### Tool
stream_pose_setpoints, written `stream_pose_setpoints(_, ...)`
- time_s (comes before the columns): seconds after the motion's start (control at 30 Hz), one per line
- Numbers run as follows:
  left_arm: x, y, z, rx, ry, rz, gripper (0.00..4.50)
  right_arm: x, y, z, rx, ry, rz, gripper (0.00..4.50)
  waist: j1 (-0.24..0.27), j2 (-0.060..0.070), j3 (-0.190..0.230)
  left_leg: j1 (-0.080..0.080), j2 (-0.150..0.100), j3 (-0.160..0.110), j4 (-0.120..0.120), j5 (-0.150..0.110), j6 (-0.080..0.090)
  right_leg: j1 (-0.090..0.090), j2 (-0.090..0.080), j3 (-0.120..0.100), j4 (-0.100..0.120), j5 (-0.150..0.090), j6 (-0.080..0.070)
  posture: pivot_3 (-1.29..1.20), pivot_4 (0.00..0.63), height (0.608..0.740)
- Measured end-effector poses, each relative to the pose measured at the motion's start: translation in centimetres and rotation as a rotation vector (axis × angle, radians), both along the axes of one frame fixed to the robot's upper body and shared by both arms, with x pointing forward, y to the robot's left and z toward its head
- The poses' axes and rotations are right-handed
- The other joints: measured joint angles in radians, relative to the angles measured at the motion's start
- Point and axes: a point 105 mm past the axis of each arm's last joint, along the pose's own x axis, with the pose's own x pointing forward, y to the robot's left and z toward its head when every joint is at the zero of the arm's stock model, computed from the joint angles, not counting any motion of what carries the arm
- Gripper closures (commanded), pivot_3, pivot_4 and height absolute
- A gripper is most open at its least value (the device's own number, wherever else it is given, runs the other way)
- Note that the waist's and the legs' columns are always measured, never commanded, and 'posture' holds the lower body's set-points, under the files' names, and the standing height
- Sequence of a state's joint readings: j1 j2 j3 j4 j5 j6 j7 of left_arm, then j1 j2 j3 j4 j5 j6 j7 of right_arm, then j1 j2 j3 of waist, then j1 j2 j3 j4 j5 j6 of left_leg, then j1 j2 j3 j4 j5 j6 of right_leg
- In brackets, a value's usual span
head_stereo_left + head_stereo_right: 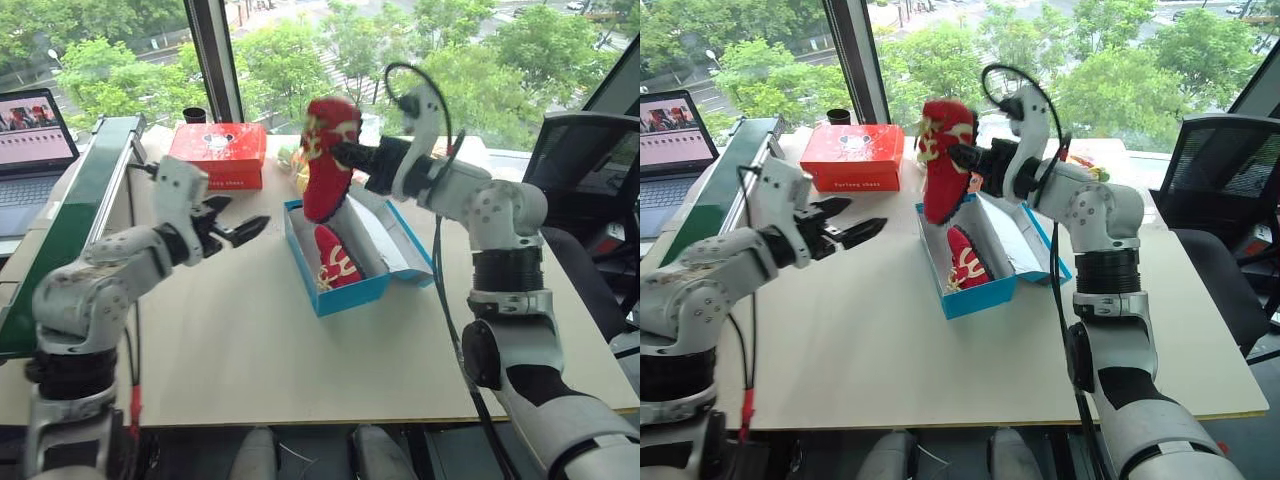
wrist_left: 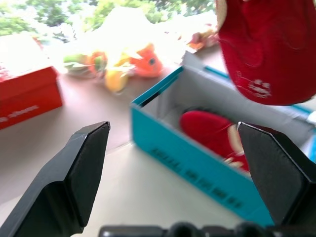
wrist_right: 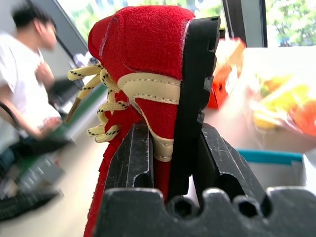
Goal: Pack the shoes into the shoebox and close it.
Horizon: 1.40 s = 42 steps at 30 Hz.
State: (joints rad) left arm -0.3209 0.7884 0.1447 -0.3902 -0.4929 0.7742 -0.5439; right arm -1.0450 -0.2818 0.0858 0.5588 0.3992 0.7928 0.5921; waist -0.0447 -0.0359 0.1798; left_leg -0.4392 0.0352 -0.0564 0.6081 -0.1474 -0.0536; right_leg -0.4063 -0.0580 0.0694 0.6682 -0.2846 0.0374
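The blue shoebox stands open in the middle of the table, its lid folded out to the right. One red shoe with yellow stripes lies inside it. The other red shoe hangs above the box's far end, toe pointing down. My right gripper is shut on its heel and sole, as the right wrist view shows. My left gripper is open and holds nothing, a little left of the box and above the table. In the left wrist view the shoebox sits between its fingers.
A red box lies at the back left, a black cup behind it. Colourful packets lie behind the shoebox. A green rail and a laptop are on the left, a black chair on the right. A person stands nearby.
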Motion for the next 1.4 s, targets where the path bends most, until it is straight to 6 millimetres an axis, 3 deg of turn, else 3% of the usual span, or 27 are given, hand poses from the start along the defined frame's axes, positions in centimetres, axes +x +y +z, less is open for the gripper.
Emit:
stream_pose_setpoints(0.13, 0.0, 0.3, 0.0, -0.009, -0.004, 0.025, 0.07, -0.4, 0.3, -0.5, -0.087, -0.016, 0.053, 3.74, 0.0, 0.0, 0.0, 0.0, 0.0, 0.0, 0.0, 0.0, 0.0, 0.0, 0.0, 0.0, 0.0, 0.0, 0.0, 0.0, 0.15, 0.739)
stream_pose_setpoints(0.3, -0.5, 0.7, -0.8, -0.029, 0.009, 0.06, 0.07, -3.6, 1.2, -0.4, -0.43, -0.179, 0.324, 3.74, 0.005, 0.001, 0.0, 0.0, 0.0, 0.0, 0.001, 0.0, 0.0, 0.0, 0.0, -0.001, -0.001, 0.0, 0.0, 0.0, 0.15, 0.739)
stream_pose_setpoints(0.5, -0.8, 0.2, -0.7, -0.048, -0.002, 0.066, 0.07, -4.6, 2.5, -1.7, -0.554, -0.24, 0.448, 3.74, 0.002, 0.0, -0.001, 0.005, 0.0, 0.0, 0.001, 0.0, 0.0, 0.005, 0.0, 0.0, 0.0, 0.0, 0.0, 0.0, 0.15, 0.739)
stream_pose_setpoints(0.7, -0.8, 0.1, -0.7, -0.055, -0.009, 0.077, 0.07, -3.6, 4.0, -4.8, -0.552, -0.191, 0.49, 3.74, 0.005, -0.001, -0.002, 0.02, 0.0, 0.0, -0.001, -0.001, 0.0, 0.02, 0.0, -0.001, -0.003, 0.0, 0.001, 0.0, 0.15, 0.739)
stream_pose_setpoints(0.8, -0.8, 0.3, -0.7, -0.055, -0.008, 0.088, 0.07, -2.2, 3.2, -5.8, -0.568, -0.17, 0.436, 3.74, 0.008, -0.003, -0.005, 0.024, 0.0, 0.0, 0.001, 0.0, 0.0, 0.024, -0.001, 0.0, -0.004, 0.0, 0.001, 0.0, 0.15, 0.739)
stream_pose_setpoints(0.9, -0.8, 0.2, -0.7, -0.059, -0.01, 0.089, 0.07, -0.5, 1.5, -6.8, -0.597, -0.167, 0.332, 3.74, 0.006, -0.004, -0.007, 0.039, 0.0, 0.0, 0.0, -0.001, 0.0, 0.037, 0.0, 0.0, -0.006, -0.005, 0.007, 0.0, 0.15, 0.739)
stream_pose_setpoints(1.1, -1.0, 0.0, -0.6, -0.057, -0.013, 0.083, 0.07, 1.1, -0.7, -6.9, -0.653, -0.198, 0.238, 3.74, 0.003, -0.002, -0.009, 0.046, 0.0, 0.001, -0.001, -0.002, -0.002, 0.04, -0.001, 0.0, -0.006, -0.009, -0.001, 0.0, 0.15, 0.739)
stream_pose_setpoints(1.4, -0.8, -0.5, -0.2, -0.063, -0.027, 0.069, 0.07, 1.4, -1.3, -7.0, -0.809, -0.265, 0.3, 3.74, 0.009, 0.0, -0.011, 0.044, 0.0, 0.001, 0.0, -0.001, -0.001, 0.041, -0.001, 0.0, -0.006, -0.006, 0.006, 0.0, 0.15, 0.739)
